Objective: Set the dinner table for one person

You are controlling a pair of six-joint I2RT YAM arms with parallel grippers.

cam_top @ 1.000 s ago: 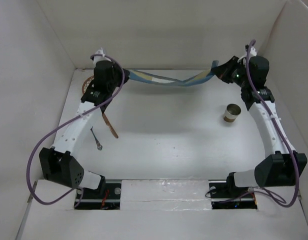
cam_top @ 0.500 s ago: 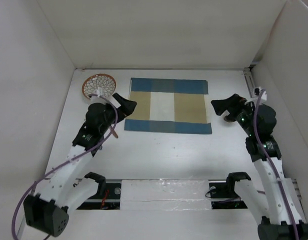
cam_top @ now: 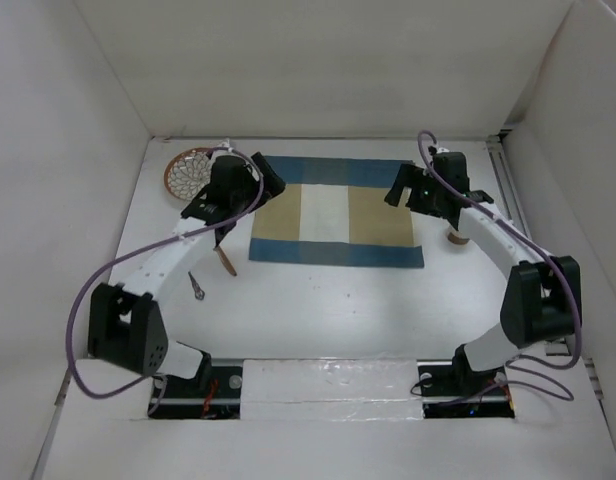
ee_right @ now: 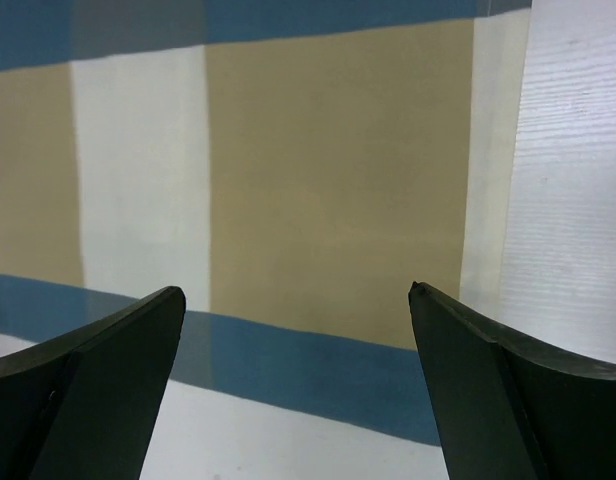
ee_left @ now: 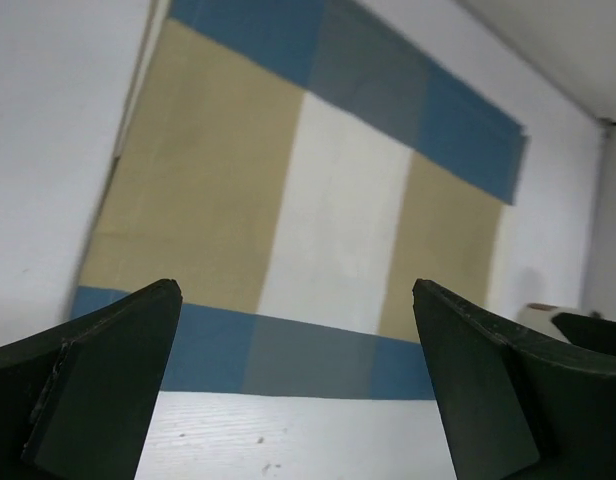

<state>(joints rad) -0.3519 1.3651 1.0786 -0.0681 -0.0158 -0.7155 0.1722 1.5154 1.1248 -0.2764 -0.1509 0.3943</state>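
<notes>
The dinner table (cam_top: 328, 310) is a white surface walled by white panels. A blue-and-tan checked placemat (cam_top: 336, 212) lies flat on it at the back middle. My left gripper (cam_top: 265, 182) hangs open over the mat's left edge with nothing between its fingers. My right gripper (cam_top: 396, 186) hangs open over the mat's right edge, also holding nothing. The left wrist view looks down on the placemat (ee_left: 308, 200) between the spread jaws of the left gripper (ee_left: 296, 290). The right wrist view shows the placemat (ee_right: 328, 170) beyond the right gripper (ee_right: 296, 290).
A round patterned plate (cam_top: 188, 170) sits at the back left. A wooden utensil (cam_top: 225, 258) and a small metal spoon (cam_top: 196, 285) lie left of the mat. A tan cup (cam_top: 456, 236) stands right of the mat, partly hidden by the right arm.
A second ago both grippers held the placemat up at the back. It now lies flat, both grippers have opened, and the arms have drawn back and returned over its side edges.
</notes>
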